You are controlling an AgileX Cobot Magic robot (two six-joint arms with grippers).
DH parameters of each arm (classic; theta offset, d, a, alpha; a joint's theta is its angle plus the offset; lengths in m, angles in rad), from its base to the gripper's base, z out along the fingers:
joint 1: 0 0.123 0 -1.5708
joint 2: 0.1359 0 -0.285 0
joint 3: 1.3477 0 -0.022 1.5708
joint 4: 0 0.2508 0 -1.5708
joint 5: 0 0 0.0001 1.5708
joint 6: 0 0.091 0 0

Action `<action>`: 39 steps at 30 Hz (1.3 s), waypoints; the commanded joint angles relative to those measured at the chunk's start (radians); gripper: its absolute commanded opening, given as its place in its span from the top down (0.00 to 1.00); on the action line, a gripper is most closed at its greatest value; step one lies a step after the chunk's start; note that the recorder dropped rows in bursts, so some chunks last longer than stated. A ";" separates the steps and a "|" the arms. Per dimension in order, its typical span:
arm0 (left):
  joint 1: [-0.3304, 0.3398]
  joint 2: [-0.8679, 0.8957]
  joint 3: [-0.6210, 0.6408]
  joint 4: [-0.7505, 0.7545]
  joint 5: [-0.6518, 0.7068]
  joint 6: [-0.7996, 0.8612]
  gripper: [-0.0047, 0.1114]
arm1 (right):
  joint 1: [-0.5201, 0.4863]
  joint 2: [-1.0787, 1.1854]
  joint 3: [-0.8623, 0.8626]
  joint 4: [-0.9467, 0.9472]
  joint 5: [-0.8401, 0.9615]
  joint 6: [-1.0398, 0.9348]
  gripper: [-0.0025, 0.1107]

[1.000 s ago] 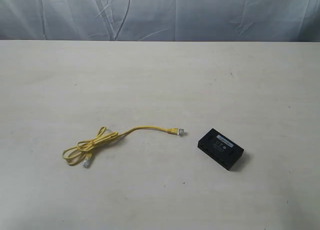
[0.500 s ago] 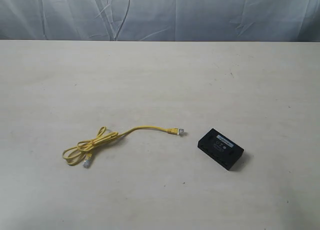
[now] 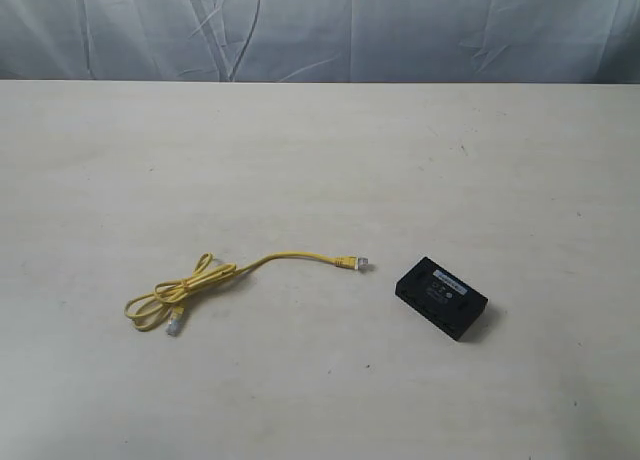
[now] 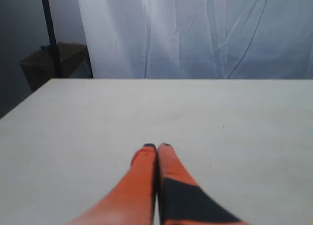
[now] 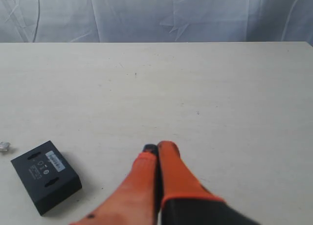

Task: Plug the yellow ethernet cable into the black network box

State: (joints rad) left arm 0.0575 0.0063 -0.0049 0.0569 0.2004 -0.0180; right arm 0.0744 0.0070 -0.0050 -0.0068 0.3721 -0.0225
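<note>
1. The yellow ethernet cable lies loose on the worktop, left of centre in the exterior view and partly looped. One clear plug rests beside the loop. The other plug is pointed toward the black network box, near it but not touching.
2. The box is laid flat with its label upward, to the right of the cable. The side that carries the ports cannot be made out with certainty.
3. The left pincer is shown with its fingers pressed together and nothing held, above bare worktop. Only a bit of the cable appears in its wrist view, at the bottom right corner.
4. The right pincer is likewise closed and empty. The box is seen near it.
5. Insertion is judged not yet begun. The layout appears suited to a division of labour: the cable is placed on the left arm's side for grasping, the box on the right arm's side for steadying. Both pincers would first have to be opened.
</note>
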 commanded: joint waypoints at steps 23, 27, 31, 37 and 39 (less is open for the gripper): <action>0.003 -0.006 0.005 0.005 -0.334 -0.004 0.96 | -0.004 -0.007 0.005 0.001 -0.015 -0.001 0.98; 0.003 -0.006 0.005 0.005 -0.334 -0.006 0.96 | -0.004 -0.007 0.005 0.001 -0.015 -0.001 0.98; 0.003 -0.006 0.005 0.005 -0.335 -0.005 0.96 | -0.004 -0.007 0.005 0.001 -0.015 -0.001 0.98; 0.003 -0.006 0.005 -0.005 -0.282 -0.005 0.96 | -0.004 -0.007 0.005 0.001 -0.015 -0.001 0.98; 0.003 -0.006 0.005 -0.024 -0.217 -0.005 0.96 | -0.004 -0.007 0.005 0.001 -0.015 -0.001 0.98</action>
State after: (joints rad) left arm 0.0575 0.0049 -0.0049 0.0572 -0.0855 -0.0180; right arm 0.0744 0.0070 -0.0050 -0.0068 0.3714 -0.0225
